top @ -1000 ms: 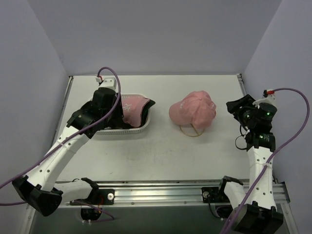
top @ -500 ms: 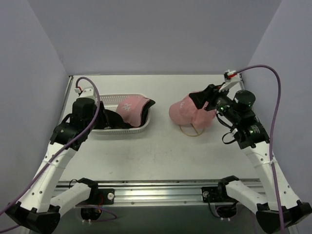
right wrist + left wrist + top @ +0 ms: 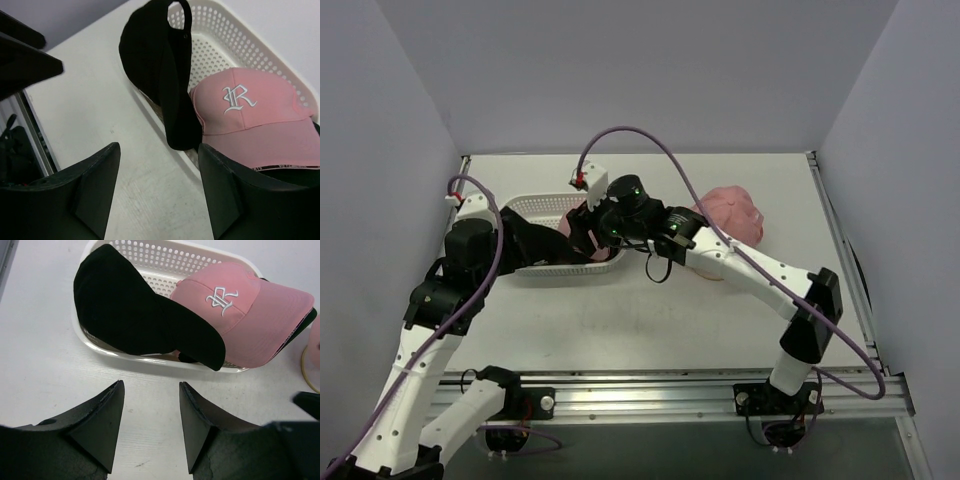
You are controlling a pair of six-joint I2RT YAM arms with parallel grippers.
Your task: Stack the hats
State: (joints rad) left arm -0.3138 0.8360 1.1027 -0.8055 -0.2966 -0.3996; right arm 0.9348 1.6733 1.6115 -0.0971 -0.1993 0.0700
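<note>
Pink hat [image 3: 240, 310] and black hat [image 3: 135, 310] are lying in the basket [image 3: 165, 260]; we are swinging our right claw [image 3: 159, 150] across above them, left claw [image 3: 151, 386] retreating, both gaping empty.

I read even, diffuse light from above in top view; faint soft shadow on table [image 3: 650, 320] under arm [image 3: 750, 265]. Left wrist view bright, right one dimmer, table light grey. Black cap [image 3: 130, 315] reads flat, folds lost. Pink cap [image 3: 250, 310] logo sharp. Fingers [image 3: 95, 190] at bottom edge dark, slightly soft.
</note>
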